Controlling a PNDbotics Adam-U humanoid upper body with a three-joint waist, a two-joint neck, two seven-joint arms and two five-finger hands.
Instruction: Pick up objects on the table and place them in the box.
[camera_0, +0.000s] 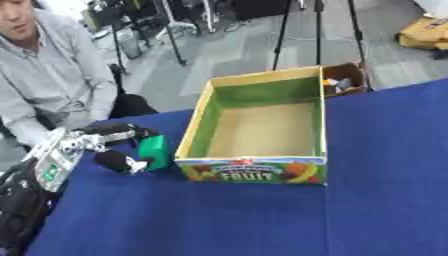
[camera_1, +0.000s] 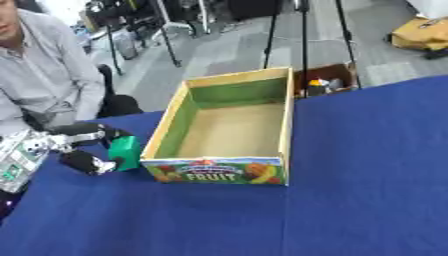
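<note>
Left eye view: the robot's left hand (camera_0: 112, 148) pinches one green block (camera_0: 155, 152) between curled fingers above and thumb below, holding it over the blue table (camera_0: 376, 200). Just to the right of the hand stands one open cardboard fruit box (camera_0: 254, 170), its floor bare; the block sits just beside the box's left wall, outside it.

Right eye view: the same single hand (camera_1: 80, 148) closes on the same block (camera_1: 125, 152), again immediately left of the box (camera_1: 219, 171). One smaller brown carton (camera_1: 325, 82) lies beyond the box, past the table's far edge.
</note>
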